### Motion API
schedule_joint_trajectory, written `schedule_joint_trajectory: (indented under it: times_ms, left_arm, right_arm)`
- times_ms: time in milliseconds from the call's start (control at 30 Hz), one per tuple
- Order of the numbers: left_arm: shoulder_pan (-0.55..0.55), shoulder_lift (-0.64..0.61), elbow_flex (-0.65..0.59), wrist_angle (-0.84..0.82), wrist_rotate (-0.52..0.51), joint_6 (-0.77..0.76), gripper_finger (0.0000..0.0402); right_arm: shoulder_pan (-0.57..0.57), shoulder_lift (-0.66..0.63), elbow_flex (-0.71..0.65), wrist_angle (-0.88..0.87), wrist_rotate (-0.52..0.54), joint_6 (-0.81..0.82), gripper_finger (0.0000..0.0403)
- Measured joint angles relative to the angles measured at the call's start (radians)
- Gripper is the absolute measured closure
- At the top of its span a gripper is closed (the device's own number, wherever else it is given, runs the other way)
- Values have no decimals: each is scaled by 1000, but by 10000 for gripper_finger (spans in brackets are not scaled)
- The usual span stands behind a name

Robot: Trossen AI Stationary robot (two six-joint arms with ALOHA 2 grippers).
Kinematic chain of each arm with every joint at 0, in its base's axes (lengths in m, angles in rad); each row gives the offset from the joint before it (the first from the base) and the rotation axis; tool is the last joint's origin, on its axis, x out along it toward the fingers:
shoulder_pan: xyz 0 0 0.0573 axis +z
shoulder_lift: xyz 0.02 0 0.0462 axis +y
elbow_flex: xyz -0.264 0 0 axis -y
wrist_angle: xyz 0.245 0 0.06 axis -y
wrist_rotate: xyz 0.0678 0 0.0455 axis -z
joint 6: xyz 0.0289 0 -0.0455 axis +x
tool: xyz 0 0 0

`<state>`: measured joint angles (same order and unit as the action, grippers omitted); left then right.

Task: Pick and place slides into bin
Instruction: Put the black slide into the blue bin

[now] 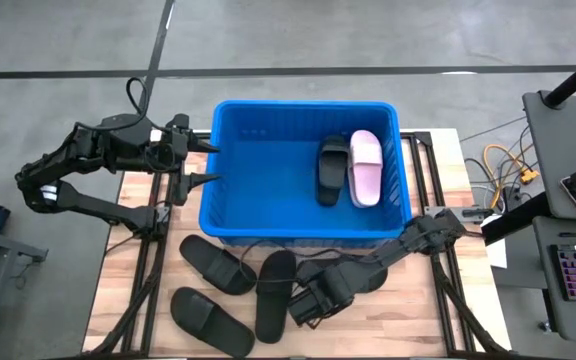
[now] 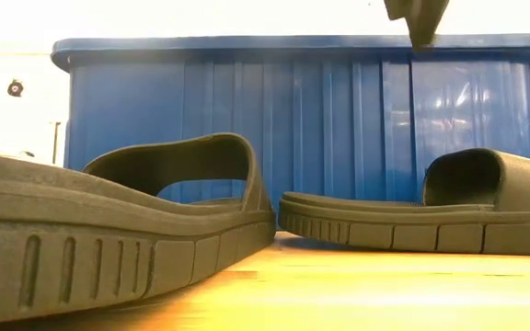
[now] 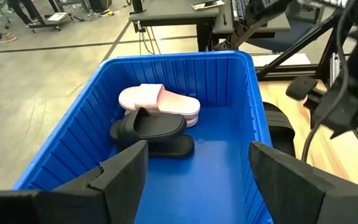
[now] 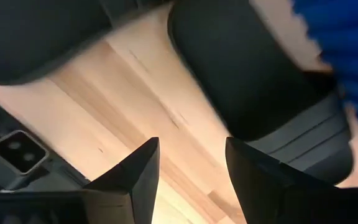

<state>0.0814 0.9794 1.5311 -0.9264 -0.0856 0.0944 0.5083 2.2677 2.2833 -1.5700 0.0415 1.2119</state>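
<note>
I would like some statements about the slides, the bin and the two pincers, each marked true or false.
1. The blue bin holds one black slide and one pink slide. True.
2. Five black slides lie on the table outside the bin. False: four do.
3. The left pincer is open at the bin's left wall. True.
4. The right pincer hangs over the bin. False: it is low over the table beside a black slide.
5. The pink slide lies on the table. False: it is inside the bin.
</note>
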Motion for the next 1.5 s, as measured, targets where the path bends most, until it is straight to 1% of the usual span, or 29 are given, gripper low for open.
schedule_joint_trajectory:
  times_ms: [67, 233, 333, 400, 467, 600, 667, 733, 933, 1033, 1167, 1400, 1500]
  left_arm:
    - [0, 0, 0, 0, 0, 0, 139]
    - [0, 3, 0, 0, 0, 0, 139]
    - [0, 9, 0, 0, 0, -2, 139]
    - [0, 9, 0, -1, 0, -2, 139]
    - [0, 10, 0, 0, 0, -2, 139]
    - [0, 9, 0, -1, 0, -3, 139]
    - [0, 8, 0, 0, 0, -3, 139]
    - [0, 7, 0, -1, 0, -3, 139]
    - [0, 15, 0, 0, 0, -3, 139]
    - [0, 19, 0, 0, 0, -3, 139]
    - [0, 21, 0, 0, 0, -3, 139]
    - [0, 20, 0, 0, 0, -1, 139]
    - [0, 19, 0, 0, 0, 0, 139]
  right_arm:
    - [0, -39, -2, -1, 40, -10, 232]
    - [3, -149, -64, 2, 225, -48, 237]
    - [-1, -213, -157, 2, 246, -53, 237]
    - [-8, -255, -245, -2, 222, -18, 237]
    - [-13, -299, -343, 1, 163, 55, 237]
    - [-28, -368, -500, 9, 9, 297, 237]
    - [-32, -387, -545, 13, -38, 437, 239]
    - [-31, -400, -570, 37, -49, 562, 238]
    - [-33, -399, -624, 161, -49, 725, 225]
    - [-33, -381, -657, 201, -49, 756, 209]
    - [-33, -346, -678, 197, -48, 800, 185]
    - [-40, -260, -647, 204, -28, 804, 160]
    - [-40, -235, -625, 212, 11, 806, 156]
